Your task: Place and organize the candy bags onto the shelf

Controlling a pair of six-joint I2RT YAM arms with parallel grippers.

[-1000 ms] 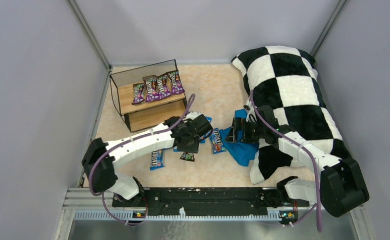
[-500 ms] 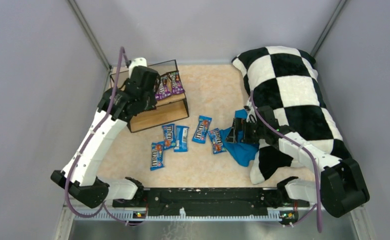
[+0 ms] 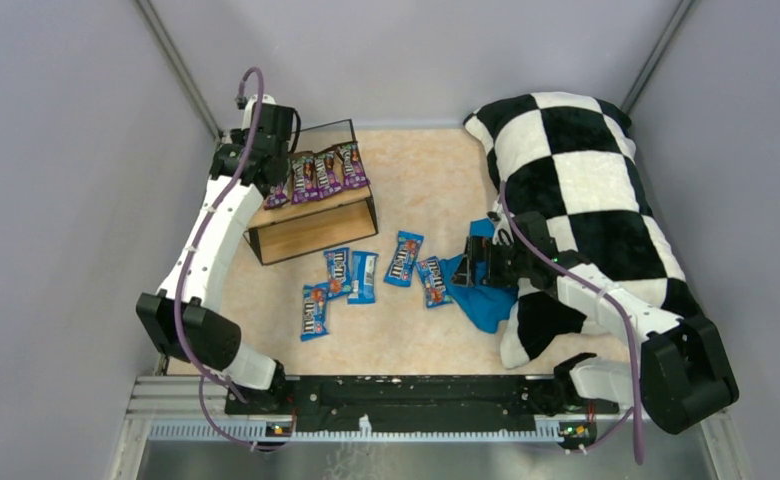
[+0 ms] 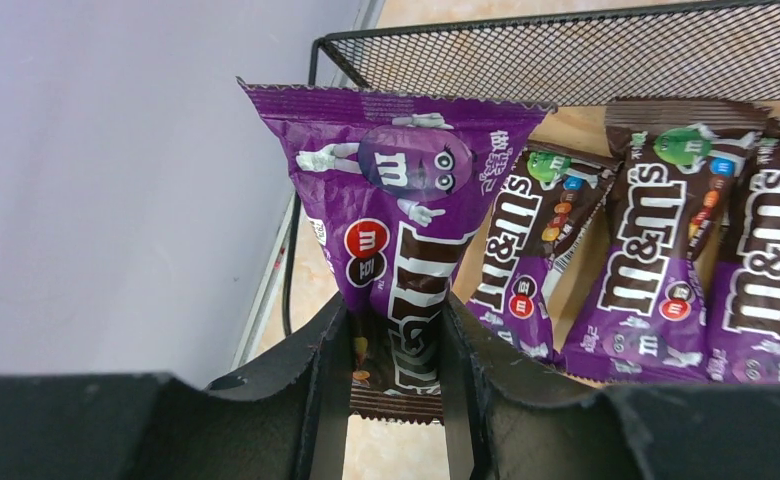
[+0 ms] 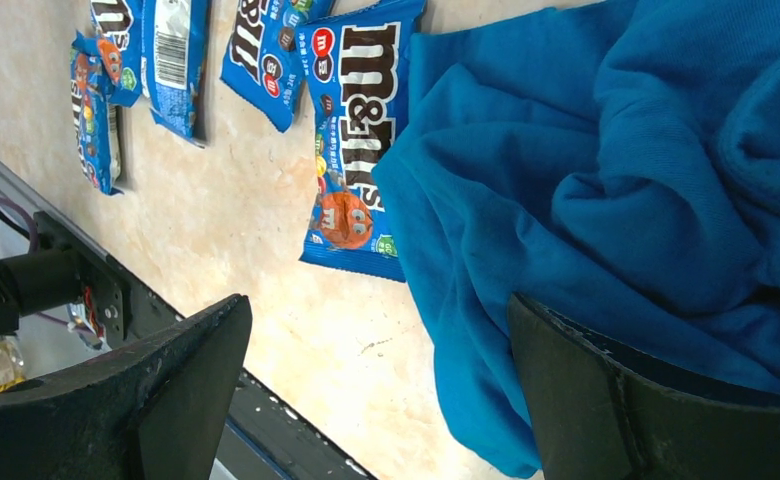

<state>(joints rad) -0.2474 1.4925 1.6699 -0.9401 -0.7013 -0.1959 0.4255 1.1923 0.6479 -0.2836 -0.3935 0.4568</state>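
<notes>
Top external view: my left arm reaches to the far left corner, over the left end of the shelf (image 3: 316, 228); my right arm lies low at centre right.
Left claw (image 4: 396, 335): partly closed, pinching the lower end of a purple packet (image 4: 406, 220) between both fingers.
Held packet: stands upright out of my grip, printed face to the wrist camera, top seam up. It hangs by the shelf's left edge, next to the grey wall (image 4: 116, 180).
Shelf: black wire frame with two wooden boards, standing on the tabletop (image 3: 436, 170) near the far left corner. Its mesh back panel shows just behind the held packet.
Purple row (image 3: 328, 172): more purple packets lie flat side by side on the top board. The left wrist view shows three of them, just right of the one I hold.
Blue packets (image 3: 363, 277): five lie loose on the tabletop in front of the shelf, between my two arms.
Right claw (image 5: 376, 370): spread wide and holding nothing. One finger hangs over bare tabletop, the other over the cloth (image 5: 616, 170).
Blue packet (image 5: 356, 150): the one nearest my right claw, face up, its edge touching the crumpled cloth.
Pillow (image 3: 576, 170): checkered, along the right side; the cloth lies against its near end.
</notes>
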